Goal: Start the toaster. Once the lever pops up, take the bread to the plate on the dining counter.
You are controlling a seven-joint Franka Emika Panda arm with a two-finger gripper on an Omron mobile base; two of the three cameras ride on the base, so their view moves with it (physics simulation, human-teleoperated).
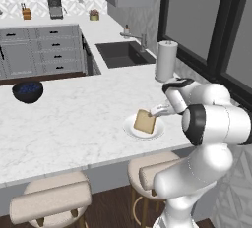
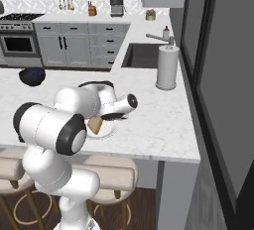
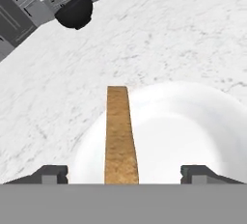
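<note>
Your gripper (image 3: 123, 175) stands released, fingers (image 3: 50, 174) wide on either side of the bread (image 3: 119, 136) without touching it. The bread stands on edge on the plate (image 3: 193, 131), on the dining counter (image 1: 74, 124); a dark bowl (image 3: 74, 11) sits at eleven o'clock.

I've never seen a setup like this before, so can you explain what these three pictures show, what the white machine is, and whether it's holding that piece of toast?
The white machine is a robot arm on a driving base, in a computer-rendered kitchen. Two pictures come from cameras behind the arm, to its left and to its right. The third looks along its gripper, whose two dark fingers stand wide apart.

On the long marble counter sit a white plate, a dark blue bowl and a paper towel roll. The toast stands on edge over the plate, between the open fingers, touching neither in the hand view. So it looks just released, not gripped.
</note>
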